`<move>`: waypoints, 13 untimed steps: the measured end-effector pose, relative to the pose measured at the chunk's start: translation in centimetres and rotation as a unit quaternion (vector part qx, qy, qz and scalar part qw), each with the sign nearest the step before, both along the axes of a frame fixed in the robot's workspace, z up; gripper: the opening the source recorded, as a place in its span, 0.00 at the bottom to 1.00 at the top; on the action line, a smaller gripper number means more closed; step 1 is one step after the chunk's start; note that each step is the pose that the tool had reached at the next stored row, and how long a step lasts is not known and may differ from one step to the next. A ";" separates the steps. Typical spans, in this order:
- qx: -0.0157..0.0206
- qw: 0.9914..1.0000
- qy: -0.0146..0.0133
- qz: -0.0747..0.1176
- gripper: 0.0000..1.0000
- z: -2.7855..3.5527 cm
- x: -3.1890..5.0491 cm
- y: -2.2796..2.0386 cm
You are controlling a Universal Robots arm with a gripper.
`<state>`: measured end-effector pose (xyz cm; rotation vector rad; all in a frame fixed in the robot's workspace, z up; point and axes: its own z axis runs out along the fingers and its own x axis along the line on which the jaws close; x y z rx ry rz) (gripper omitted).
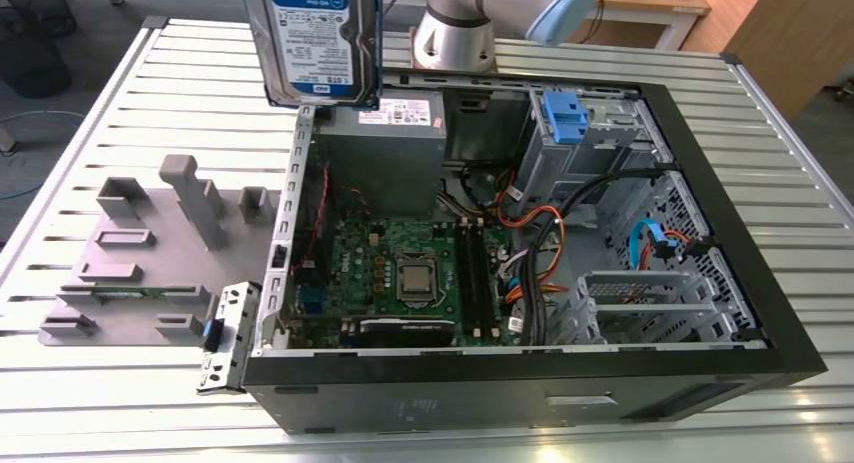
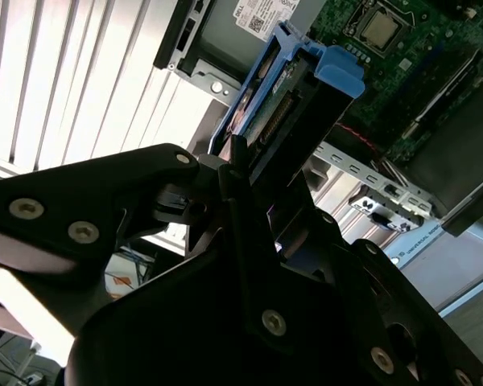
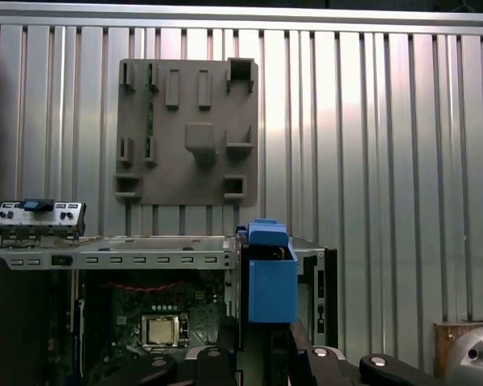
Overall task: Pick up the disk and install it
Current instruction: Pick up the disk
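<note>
The claw [image 2: 240, 173] is clamped on the disk [image 1: 318, 43], whose long axis stands upright. The blue caddy [image 1: 563, 118] is around the disk.

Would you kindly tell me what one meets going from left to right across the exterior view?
Grey fixture plate → the disk, raised above the table → robot arm's silver base → blue latch → metal drive cage.

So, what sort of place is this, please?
Likely a robotics lab workbench: an open computer case on a slatted metal table, a grey fixture board beside it, the disk held aloft.
</note>
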<state>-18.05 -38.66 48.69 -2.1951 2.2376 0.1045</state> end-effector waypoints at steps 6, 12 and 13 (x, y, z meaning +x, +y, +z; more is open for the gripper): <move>0.000 1.000 0.000 0.000 0.35 -0.02 1.22 0.00; 0.000 1.000 0.000 0.000 0.35 -0.04 2.39 0.00; 0.000 1.000 0.000 0.000 0.35 -0.04 2.59 0.00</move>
